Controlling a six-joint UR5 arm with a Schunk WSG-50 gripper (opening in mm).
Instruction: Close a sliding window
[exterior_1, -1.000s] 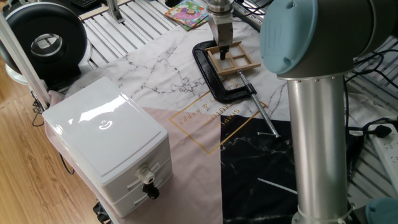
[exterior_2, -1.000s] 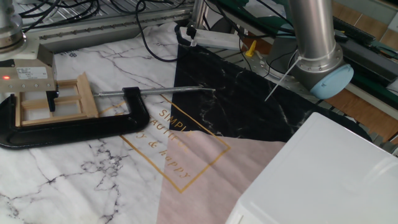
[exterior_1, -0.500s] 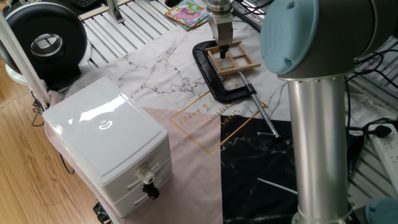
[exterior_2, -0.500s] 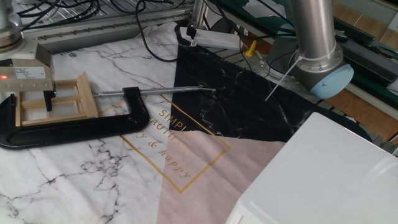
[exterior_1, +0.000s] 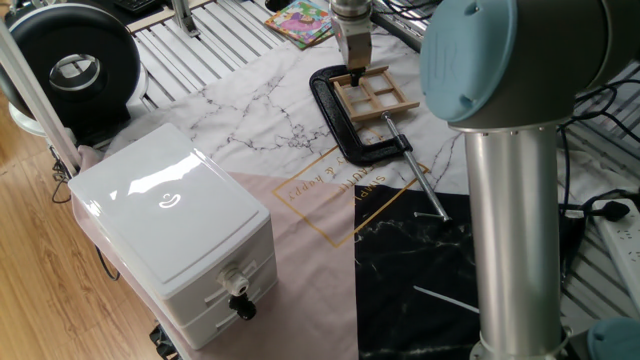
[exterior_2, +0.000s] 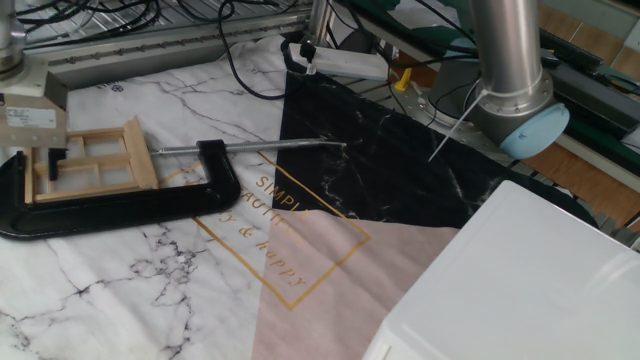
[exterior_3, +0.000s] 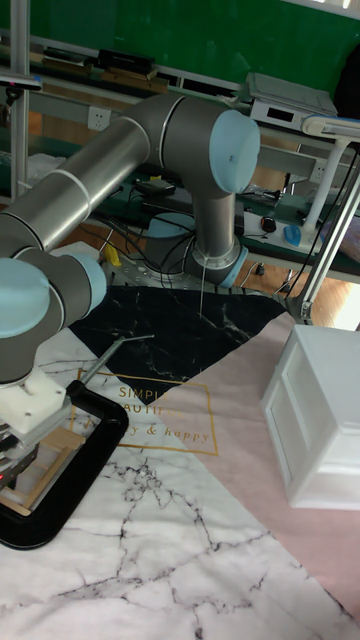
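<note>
The sliding window (exterior_1: 377, 95) is a small light-wood frame with panes, lying flat inside the jaws of a black C-clamp (exterior_1: 345, 125). My gripper (exterior_1: 352, 78) points straight down at the end of the frame farthest from the clamp's screw rod (exterior_1: 415, 170). Its dark fingertips look closed together and touch the wood there. In the other fixed view the window (exterior_2: 95, 165) lies right of my gripper (exterior_2: 45, 165), with the clamp (exterior_2: 120, 205) around it. The tall fixed view shows my gripper (exterior_3: 25, 465) low at the left over the window (exterior_3: 55, 470).
A white drawer box (exterior_1: 180, 235) stands at the near left of the marble-pattern cloth. A black round fan (exterior_1: 70, 65) sits behind it and a colourful picture card (exterior_1: 300, 20) lies beyond the clamp. My arm's grey column (exterior_1: 510, 230) fills the right side.
My gripper has slid along the window frame, away from the screw rod, from the middle panes to the frame's far end. The clamp and frame have stayed put.
</note>
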